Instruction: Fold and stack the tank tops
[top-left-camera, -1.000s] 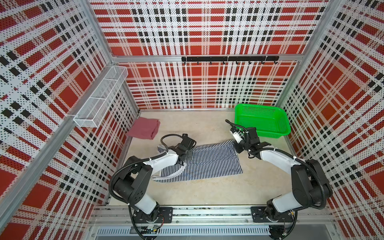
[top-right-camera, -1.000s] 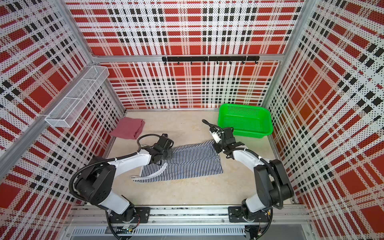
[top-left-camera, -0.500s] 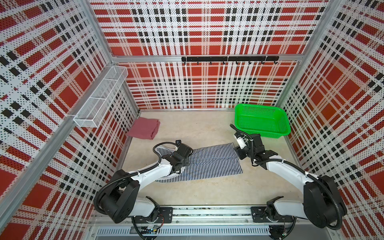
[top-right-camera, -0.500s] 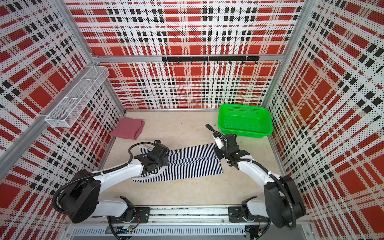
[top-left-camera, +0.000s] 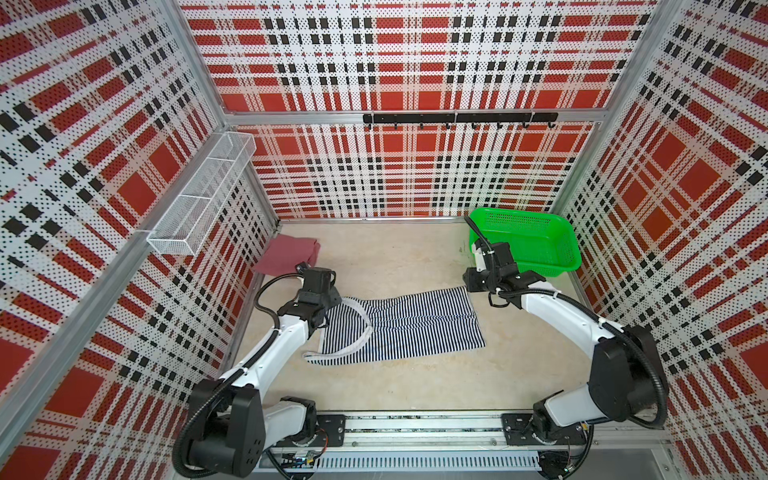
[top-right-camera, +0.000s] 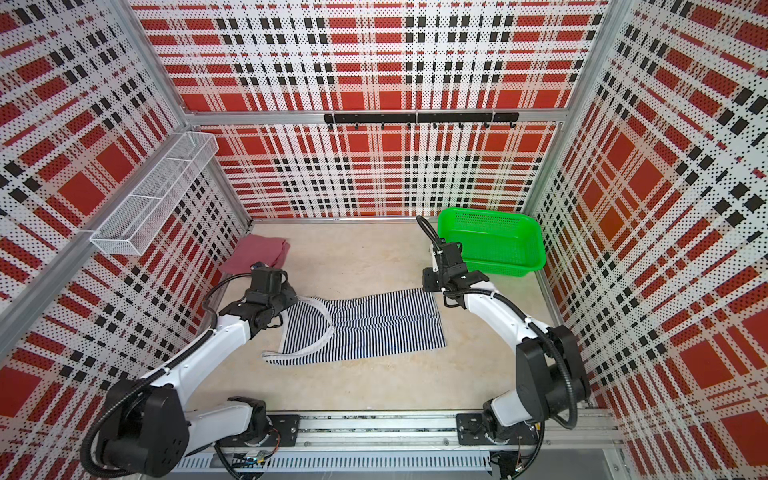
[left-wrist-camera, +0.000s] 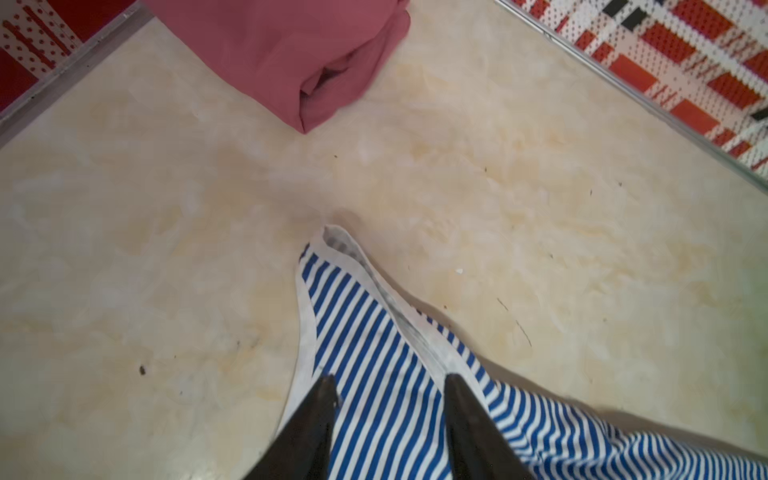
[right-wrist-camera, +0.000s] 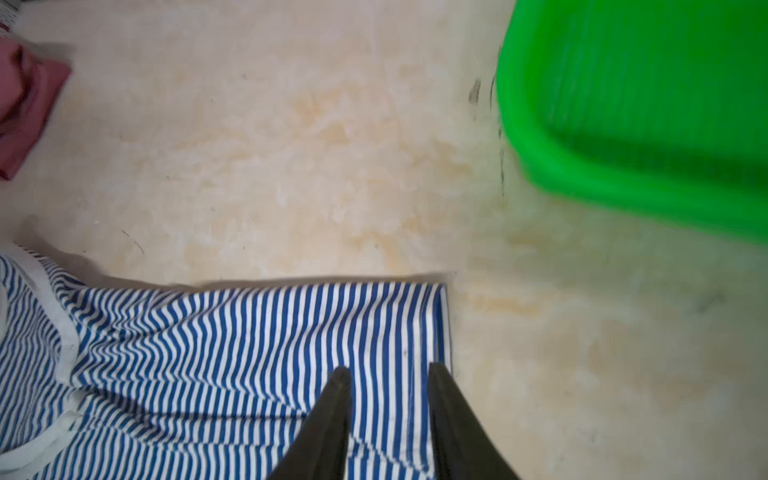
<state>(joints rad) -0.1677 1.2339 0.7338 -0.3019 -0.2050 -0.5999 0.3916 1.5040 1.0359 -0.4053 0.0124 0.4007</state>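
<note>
The striped tank top (top-left-camera: 415, 328) lies spread flat in the middle of the table in both top views, its white-edged straps to the left and its hem to the right. My left gripper (left-wrist-camera: 388, 380) hangs open just over the far strap (left-wrist-camera: 345, 282), with striped cloth showing between its fingers. At the far hem corner (right-wrist-camera: 432, 299), my right gripper (right-wrist-camera: 386, 370) is also open above the cloth and grips nothing. The maroon tank top (top-left-camera: 291, 253) lies folded in the far left corner, a little beyond the left gripper.
A green mesh basket (top-left-camera: 557, 266) stands at the far right, just beyond the right wrist. A white wire shelf (top-left-camera: 199, 195) hangs on the left wall and a black hook rail (top-left-camera: 457, 118) on the back wall. Plaid walls close in three sides.
Both grippers were shut on the striped top's far edge and have opened and let it go. The top now lies flat. The left gripper has shifted left.
</note>
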